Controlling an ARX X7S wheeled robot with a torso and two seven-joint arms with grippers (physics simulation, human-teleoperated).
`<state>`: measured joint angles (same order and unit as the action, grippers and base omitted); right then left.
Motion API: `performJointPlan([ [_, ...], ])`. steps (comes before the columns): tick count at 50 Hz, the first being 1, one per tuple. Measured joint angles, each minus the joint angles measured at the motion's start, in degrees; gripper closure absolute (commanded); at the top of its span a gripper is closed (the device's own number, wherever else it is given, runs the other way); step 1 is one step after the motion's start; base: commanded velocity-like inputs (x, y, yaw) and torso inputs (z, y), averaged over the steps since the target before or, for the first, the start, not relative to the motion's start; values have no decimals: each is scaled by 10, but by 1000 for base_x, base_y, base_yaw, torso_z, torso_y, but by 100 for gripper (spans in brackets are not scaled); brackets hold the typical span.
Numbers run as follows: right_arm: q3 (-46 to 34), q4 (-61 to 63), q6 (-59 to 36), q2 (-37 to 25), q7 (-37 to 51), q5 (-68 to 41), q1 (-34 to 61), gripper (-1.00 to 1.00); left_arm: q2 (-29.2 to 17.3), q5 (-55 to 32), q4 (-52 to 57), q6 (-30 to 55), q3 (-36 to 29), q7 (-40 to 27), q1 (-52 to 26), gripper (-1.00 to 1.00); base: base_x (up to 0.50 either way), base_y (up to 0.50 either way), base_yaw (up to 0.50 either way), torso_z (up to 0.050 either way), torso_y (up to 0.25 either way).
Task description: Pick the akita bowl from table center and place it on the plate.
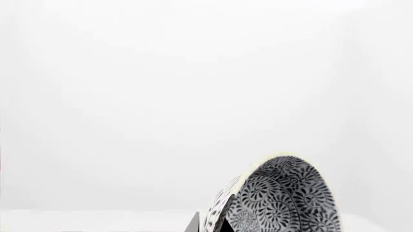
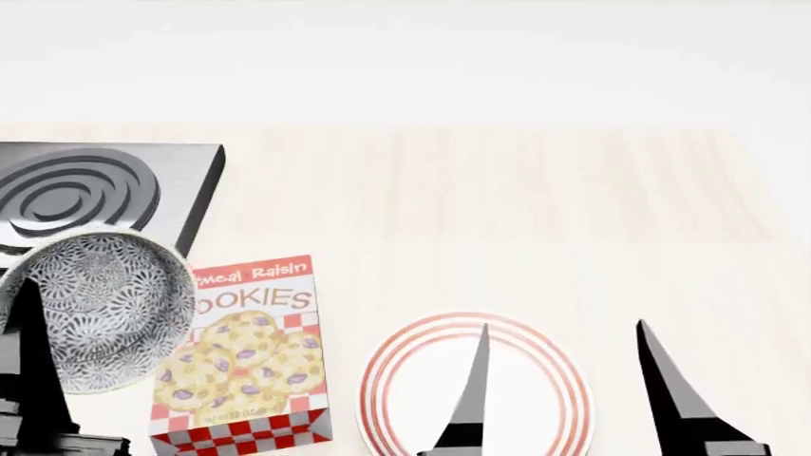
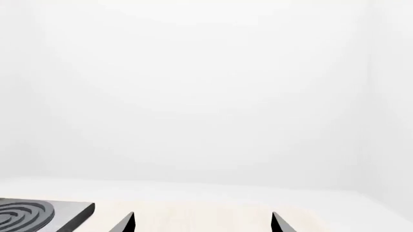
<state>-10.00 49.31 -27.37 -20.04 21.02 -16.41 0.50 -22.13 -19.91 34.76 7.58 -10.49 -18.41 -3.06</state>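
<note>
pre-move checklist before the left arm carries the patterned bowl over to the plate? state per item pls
1. Grip: the black-and-white floral patterned bowl sits tilted at the left gripper, fingers at its rim; looks held. Ok.
2. Lift: whether the bowl is off the light wooden table - cannot tell.
3. Target: the white plate with red concentric rings shows nothing lying on it. Ok.
4. Path: the oatmeal raisin cookies box lies flat between bowl and plate. Not ok.
5. Right gripper, open, hangs in front of the plate. Not ok.
6. Black stove burner lies behind the bowl. Ok.
</note>
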Motion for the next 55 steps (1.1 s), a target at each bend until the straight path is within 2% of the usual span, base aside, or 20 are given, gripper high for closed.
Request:
performJointPlan([
  [12, 18, 22, -10, -16, -25, -64, 6, -100, -15, 11, -54, -38, -32, 69, -60, 100, 0, 0, 0, 0, 0],
  [21, 78, 60, -51, -68, -37, -198, 31, -100, -28, -9, -75, -45, -48, 117, -98, 100, 0, 0, 0, 0, 0],
  [30, 113, 80, -101, -129, -19, -346, 98, -100, -44, -38, -81, -45, -62, 165, -122, 100, 0, 0, 0, 0, 1],
  [42, 97, 70, -158, -174, -7, -465, 196, -100, -62, -62, -75, -36, -77, 206, -146, 100, 0, 0, 0, 0, 0],
  [55, 60, 51, -196, -185, -8, -509, 256, -100, -74, -74, -56, -14, -87, 218, -171, 100, 0, 0, 0, 0, 0],
])
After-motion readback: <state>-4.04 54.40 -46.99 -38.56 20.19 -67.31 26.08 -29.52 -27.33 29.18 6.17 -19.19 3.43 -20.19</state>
